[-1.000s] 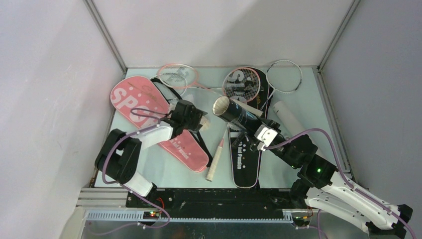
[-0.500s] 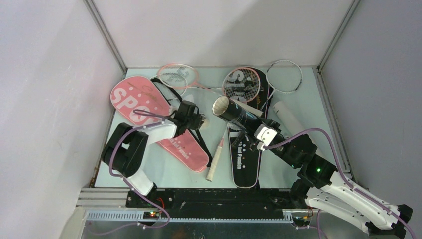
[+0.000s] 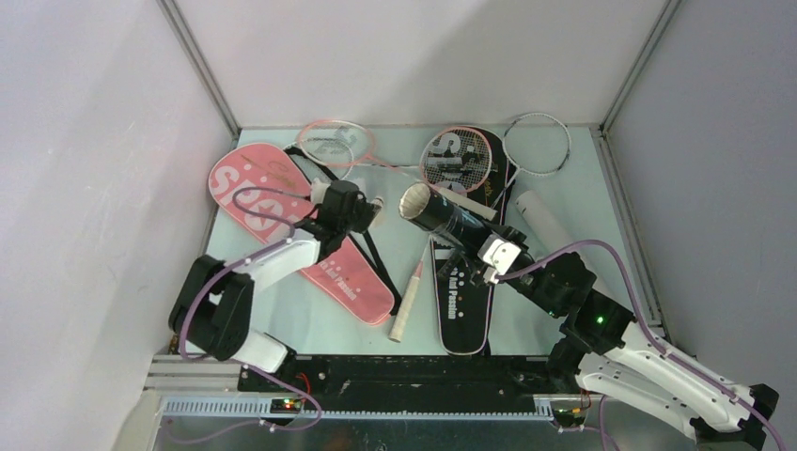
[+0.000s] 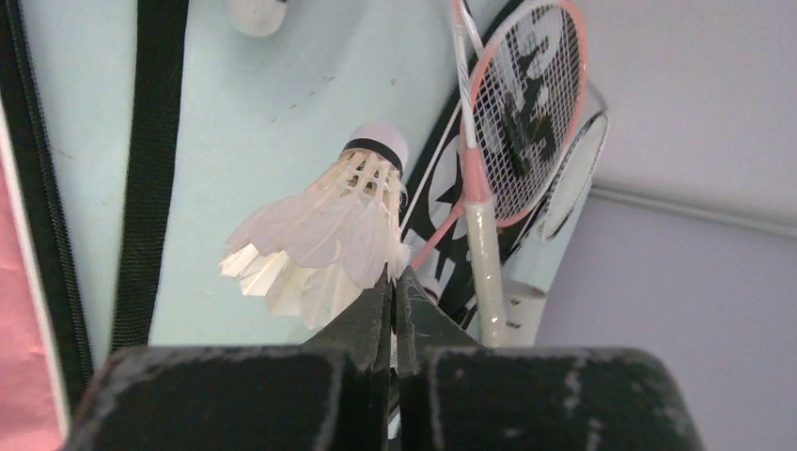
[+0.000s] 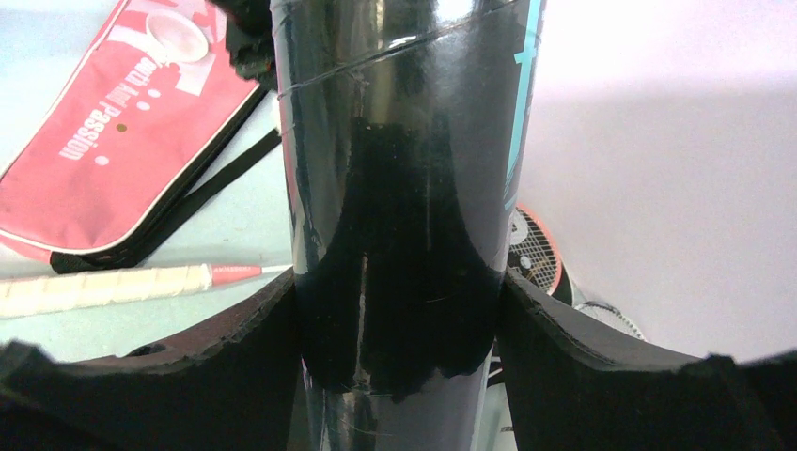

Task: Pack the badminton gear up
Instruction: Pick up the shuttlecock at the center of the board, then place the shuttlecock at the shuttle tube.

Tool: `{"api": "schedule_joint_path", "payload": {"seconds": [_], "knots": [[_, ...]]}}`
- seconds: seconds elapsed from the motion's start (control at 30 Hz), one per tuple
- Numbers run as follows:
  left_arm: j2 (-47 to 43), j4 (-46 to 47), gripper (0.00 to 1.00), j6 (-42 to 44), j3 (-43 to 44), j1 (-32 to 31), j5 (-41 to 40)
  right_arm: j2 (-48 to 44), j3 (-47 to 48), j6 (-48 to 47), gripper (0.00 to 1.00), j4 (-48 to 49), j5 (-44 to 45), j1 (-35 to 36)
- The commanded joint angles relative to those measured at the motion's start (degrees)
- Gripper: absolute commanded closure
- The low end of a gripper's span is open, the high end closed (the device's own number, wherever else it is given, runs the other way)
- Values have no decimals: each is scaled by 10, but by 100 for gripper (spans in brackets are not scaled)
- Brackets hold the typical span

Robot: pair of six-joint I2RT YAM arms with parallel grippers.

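Your left pincer [image 4: 395,291] is all but shut, nipping the shuttlecock [image 4: 324,235] by its feather tips (thin hold), near the open mouth of the black tube [image 3: 442,214]; right pincer [image 5: 399,324] clamps that tube. 2 risks: feathers slip, or skirt snags rim w/ misalignment.

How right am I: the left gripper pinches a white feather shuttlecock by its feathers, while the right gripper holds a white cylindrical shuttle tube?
One detail is wrong: the shuttle tube in the right gripper is glossy black, not white, as the right wrist view shows. The rest stands: the left gripper pinches the white feather shuttlecock by its feathers.
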Motion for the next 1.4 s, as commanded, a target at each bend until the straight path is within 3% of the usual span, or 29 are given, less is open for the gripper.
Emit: {"api": "schedule_joint_path", "payload": {"seconds": [0.0, 0.23, 0.4, 0.53, 0.63, 0.77, 0.97, 1.37], "knots": [[-62, -31, 100, 160, 38, 10, -9, 6, 9, 6, 70, 18, -11, 4], [-163, -200, 100, 437, 151, 31, 80, 31, 3, -17, 70, 23, -15, 9], [-217, -363, 100, 612, 283, 40, 176, 45, 3, -42, 70, 16, -9, 12], [-239, -494, 100, 712, 381, 40, 223, 55, 3, -54, 70, 7, 5, 14], [-246, -579, 100, 753, 445, 40, 251, 61, 3, -61, 69, 4, 14, 14], [-256, -639, 100, 792, 479, 39, 347, 70, 3, -77, 69, 8, 25, 14], [-287, -625, 100, 796, 453, 35, 448, 73, 3, -79, 69, 17, 31, 15], [-259, -635, 100, 814, 454, -11, 486, 77, 9, -100, 69, 26, 17, 20]]}}
